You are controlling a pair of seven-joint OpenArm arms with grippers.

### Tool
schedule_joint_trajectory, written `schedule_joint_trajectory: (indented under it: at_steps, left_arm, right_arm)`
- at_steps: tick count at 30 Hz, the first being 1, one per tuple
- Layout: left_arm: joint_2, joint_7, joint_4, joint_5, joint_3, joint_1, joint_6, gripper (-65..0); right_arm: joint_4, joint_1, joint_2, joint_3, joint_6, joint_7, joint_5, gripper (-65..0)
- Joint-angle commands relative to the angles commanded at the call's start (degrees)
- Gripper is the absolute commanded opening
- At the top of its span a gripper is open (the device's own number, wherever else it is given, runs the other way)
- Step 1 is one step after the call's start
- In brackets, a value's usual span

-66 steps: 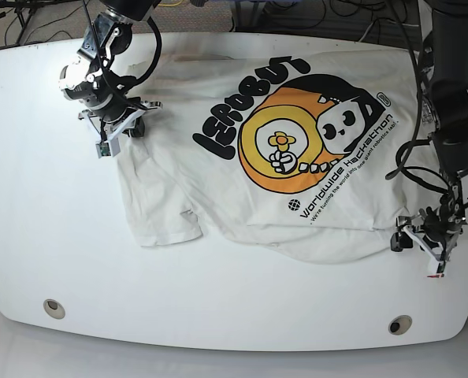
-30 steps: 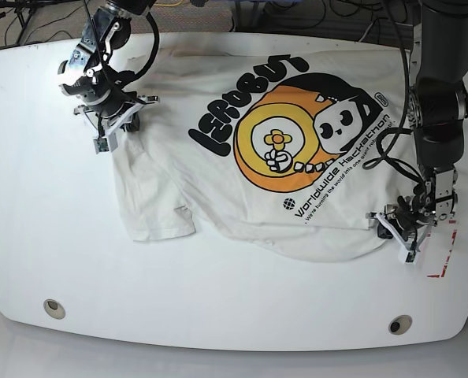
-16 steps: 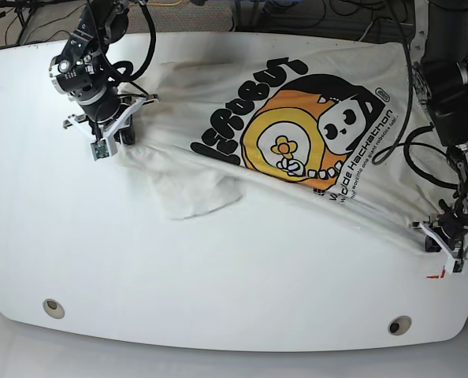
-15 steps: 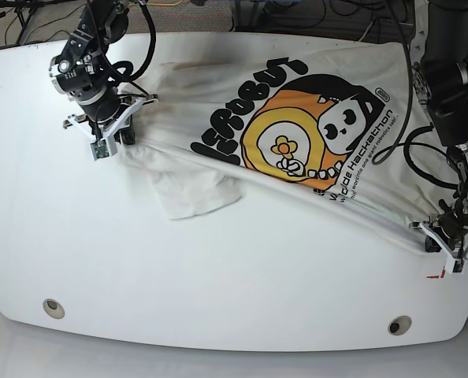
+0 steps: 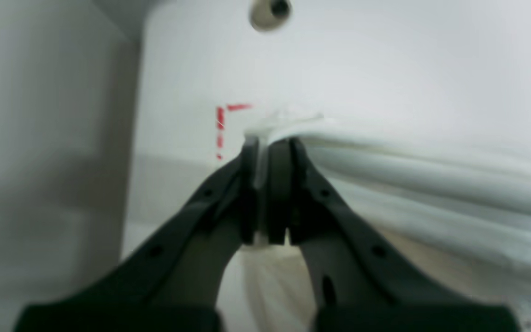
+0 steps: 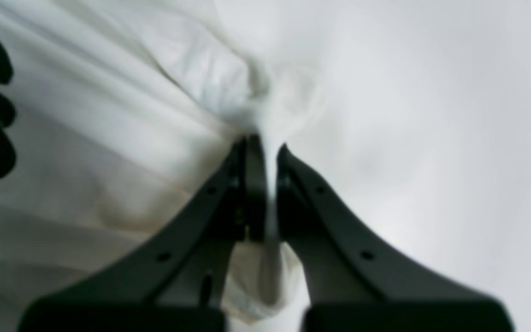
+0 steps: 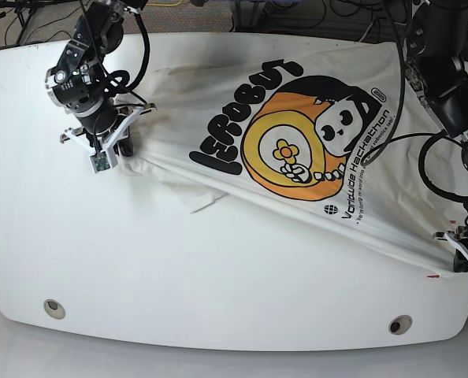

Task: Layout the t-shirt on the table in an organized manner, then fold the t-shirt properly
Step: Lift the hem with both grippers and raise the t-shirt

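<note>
The white t-shirt lies print-up on the table, with black lettering and an orange graphic, stretched taut in a diagonal line between both grippers. My right gripper, at the far left of the base view, is shut on one bunched edge of the shirt; the right wrist view shows the gripper pinching white cloth. My left gripper, at the table's right front edge, is shut on the opposite edge; the left wrist view shows the gripper clamping folded cloth.
A red tape mark lies just beside the left gripper and also shows in the left wrist view. Two round holes sit near the front edge. Cables hang beyond the far edge. The table's right edge is close to the left gripper.
The left gripper has pulled its edge further right and toward the front edge. The shirt is tauter, and the crumpled flap at lower left has shrunk to a small tip.
</note>
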State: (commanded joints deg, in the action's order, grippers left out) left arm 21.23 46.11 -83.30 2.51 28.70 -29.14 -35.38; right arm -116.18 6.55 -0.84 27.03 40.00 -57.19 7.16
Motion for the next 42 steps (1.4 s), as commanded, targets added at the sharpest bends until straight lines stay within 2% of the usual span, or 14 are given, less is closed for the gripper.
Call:
schedule_joint_trajectory:
  at_steps: [3,8,14,16,18,21,24,32,37,42]
  left_arm:
    - [0.0,0.0,-1.76,0.0,0.0,-0.7,0.35,-65.0]
    - [-1.23,0.18,-3.16,0.0,0.88,-2.81,0.44,-65.0]
    - [-1.58,0.62,-3.16,-0.26,3.08,-8.0,0.7,-65.0]
    - [-1.58,1.14,-3.16,-0.26,3.08,-9.67,1.93,-65.0]
    - [-1.58,2.2,-3.25,0.0,3.08,-12.75,5.01,-65.0]
    - [-1.58,2.99,-3.25,0.0,2.99,-16.18,6.59,-65.0]
    - [-1.58,3.52,-3.25,0.0,2.73,-20.22,6.77,-65.0]
    - [-1.49,4.92,-4.04,-0.09,2.55,-32.44,7.21,-65.0]
    - [-1.14,4.92,-4.04,-0.09,0.0,-38.15,7.21,-65.0]
    - [-0.62,4.92,-4.04,-0.09,-1.76,-39.21,7.21,-65.0]
  right_arm:
    - [0.18,-2.55,-1.23,-0.26,0.0,-0.09,-0.35,-65.0]
    - [0.18,-8.44,-1.67,-0.7,0.0,-1.05,-4.31,-65.0]
    - [0.18,-17.32,-6.95,-6.42,0.0,-4.04,-8.44,-65.0]
    - [0.18,-20.13,-8.35,-7.82,0.0,-5.1,-8.79,-65.0]
    - [0.18,-24.62,-10.2,-9.14,0.0,-6.86,-8.88,-65.0]
    - [0.18,-29.89,-11.78,-9.93,0.0,-8.97,-8.88,-65.0]
    - [0.35,-36.22,-13.8,-11.52,0.0,-10.46,-8.88,-65.0]
    - [3.6,-53.63,-20.84,-20.31,0.0,-11.25,-8.88,-65.0]
    - [6.24,-63.3,-23.65,-25.67,0.0,-11.34,-8.88,-65.0]
    - [8.35,-67.34,-24.62,-27.69,0.0,-11.34,-8.79,-65.0]
